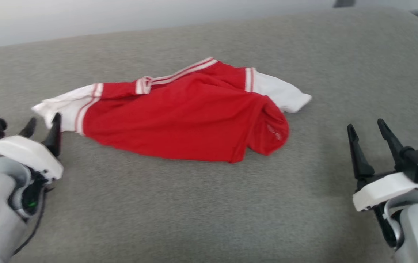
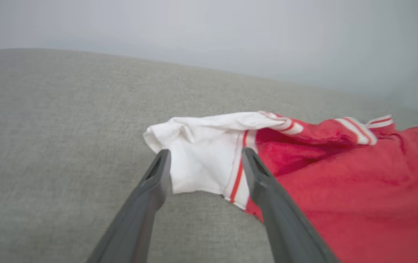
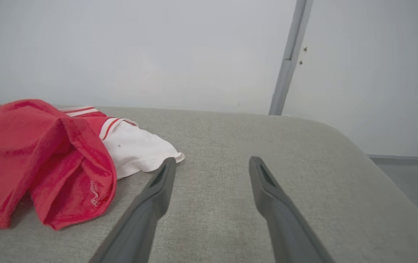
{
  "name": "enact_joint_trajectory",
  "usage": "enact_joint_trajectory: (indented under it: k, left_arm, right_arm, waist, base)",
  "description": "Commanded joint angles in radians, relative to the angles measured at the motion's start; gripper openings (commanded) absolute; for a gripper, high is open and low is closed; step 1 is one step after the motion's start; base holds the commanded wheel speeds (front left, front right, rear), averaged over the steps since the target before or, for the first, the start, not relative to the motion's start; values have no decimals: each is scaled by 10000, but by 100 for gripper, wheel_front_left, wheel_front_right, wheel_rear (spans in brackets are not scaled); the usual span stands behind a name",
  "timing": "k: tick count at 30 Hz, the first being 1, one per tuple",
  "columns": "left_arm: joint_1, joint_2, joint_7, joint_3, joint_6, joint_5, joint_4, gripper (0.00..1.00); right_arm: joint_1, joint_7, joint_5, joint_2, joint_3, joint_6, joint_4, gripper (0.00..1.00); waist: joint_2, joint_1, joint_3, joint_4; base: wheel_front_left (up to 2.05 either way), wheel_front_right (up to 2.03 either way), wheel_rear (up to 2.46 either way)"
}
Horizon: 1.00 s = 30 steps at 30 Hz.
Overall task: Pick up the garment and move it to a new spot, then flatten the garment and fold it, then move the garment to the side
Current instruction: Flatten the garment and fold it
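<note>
The left tool (image 1: 43, 126) stands wide, its two fingers apart at the edge of the white sleeve (image 2: 201, 168) on the shirt's (image 1: 183, 117) left end, pinching nothing. The right tool (image 1: 367, 126) is spread wide too and empty, well off to the right of the shirt, on the side of the other white sleeve (image 3: 136, 149). The red shirt lies rumpled in the middle of the grey cushion (image 1: 209, 204), with its striped collar trim (image 1: 179, 75) on the far side and its right part folded over itself. A small pale mark (image 1: 274, 133) near that fold's hem is too blurred to read.
</note>
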Motion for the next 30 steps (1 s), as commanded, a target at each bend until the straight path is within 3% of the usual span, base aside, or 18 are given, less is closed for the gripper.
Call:
enact_joint_trajectory:
  k: [1,8,12,17,22,30]
  left_arm:
    - [167,-174,-52,578,139,516,-411,100]
    - [2754,-1476,-46,2777,1489,4565,-3152,100]
    - [4332,-2302,-46,3750,1928,6300,-4494,100]
    - [5612,-3383,-47,4817,1748,7758,-5601,100]
    - [6096,-4147,-47,5444,1376,8805,-5777,100]
    - [6269,-4945,-48,6229,786,9590,-5923,100]
  right_arm:
    - [-270,-3,133,-292,244,-3,256,100]
    - [-1465,1627,883,-1785,1742,-3,1164,100]
    - [-2162,3060,1698,-2582,2419,-3,1509,100]
    - [-2887,4826,2785,-3378,3034,-3,2255,100]
    - [-3632,6684,3636,-4005,3489,-3,3044,100]
    - [-4440,7997,4172,-4255,3783,-3,3822,100]
  waist:
    - [0,0,-239,586]
    - [0,0,-409,1745]
    - [0,0,-391,2304]
    - [0,0,-277,2975]
    - [0,0,98,3509]
    - [0,0,681,3916]
  base:
    - [0,0,0]
    - [0,0,0]
    - [0,0,0]
    - [0,0,0]
    - [0,0,0]
    - [0,0,0]
